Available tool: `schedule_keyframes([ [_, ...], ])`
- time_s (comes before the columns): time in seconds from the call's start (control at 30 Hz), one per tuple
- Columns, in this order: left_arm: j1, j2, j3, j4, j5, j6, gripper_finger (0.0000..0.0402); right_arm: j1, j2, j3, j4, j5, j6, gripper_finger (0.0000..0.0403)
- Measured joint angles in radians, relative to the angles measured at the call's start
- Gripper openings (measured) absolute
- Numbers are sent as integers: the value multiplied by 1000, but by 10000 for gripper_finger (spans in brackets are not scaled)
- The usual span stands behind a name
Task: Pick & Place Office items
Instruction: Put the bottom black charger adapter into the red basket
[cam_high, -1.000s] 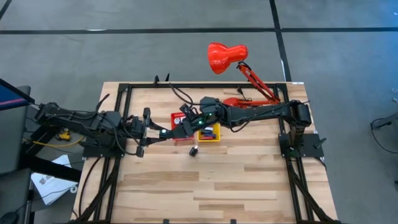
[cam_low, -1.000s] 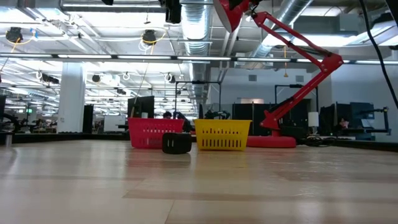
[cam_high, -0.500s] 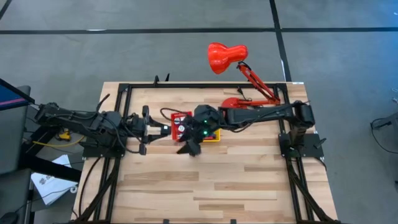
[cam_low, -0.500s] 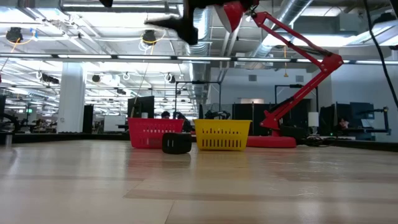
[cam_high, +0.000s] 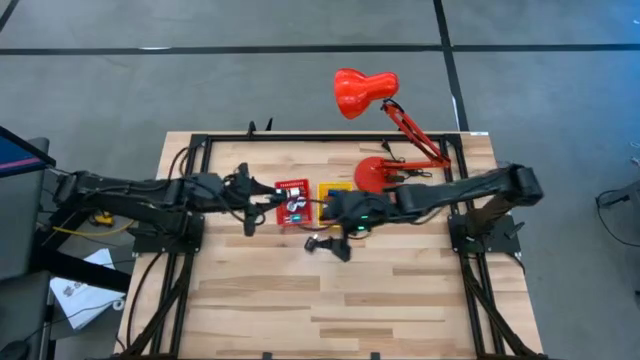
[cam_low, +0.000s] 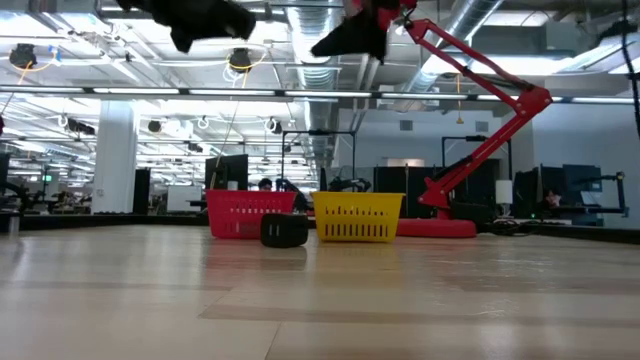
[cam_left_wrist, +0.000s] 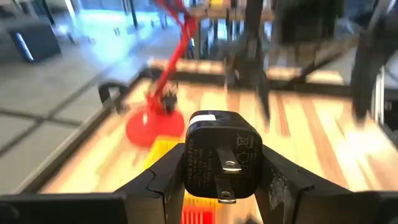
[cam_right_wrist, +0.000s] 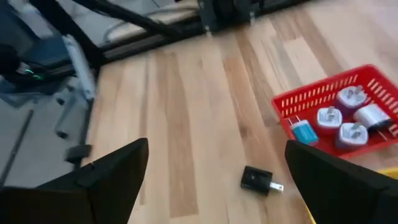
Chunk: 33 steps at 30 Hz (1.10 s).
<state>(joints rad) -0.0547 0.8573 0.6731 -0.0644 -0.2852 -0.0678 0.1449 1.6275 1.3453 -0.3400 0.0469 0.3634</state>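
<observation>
Left tool: clamped on black plug adapter, apparently above red bin | Right tool: fingers apart, above second black adapter lying on bench beside bin

Near half of table bare, open passage. Red bin, yellow bin, lamp base crowd far middle; black plug just before bins.
</observation>
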Motion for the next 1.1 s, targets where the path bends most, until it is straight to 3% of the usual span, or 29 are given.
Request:
schedule_keyframes([
  [0.2, 87, 105, 4, -48, 116, -53, 142, 6, -215, -231, 156, 5, -12, 370],
  [0.33, 136, 199, 71, -207, 152, -92, 142, 6, -346, -361, 237, 57, -21, 370],
  [0.53, 190, 355, 213, -448, 162, -95, 142, 3, -440, -471, 286, 181, 50, 370],
  [0.67, 209, 494, 299, -578, 163, -91, 142, 4, -435, -501, 309, 217, 54, 370],
  [0.87, 214, 645, 385, -645, 162, -22, 147, 5, -385, -507, 319, 216, 71, 370],
  [1.1, 213, 697, 415, -715, 187, 10, 145, 18, -295, -505, 350, 212, 139, 370],
])
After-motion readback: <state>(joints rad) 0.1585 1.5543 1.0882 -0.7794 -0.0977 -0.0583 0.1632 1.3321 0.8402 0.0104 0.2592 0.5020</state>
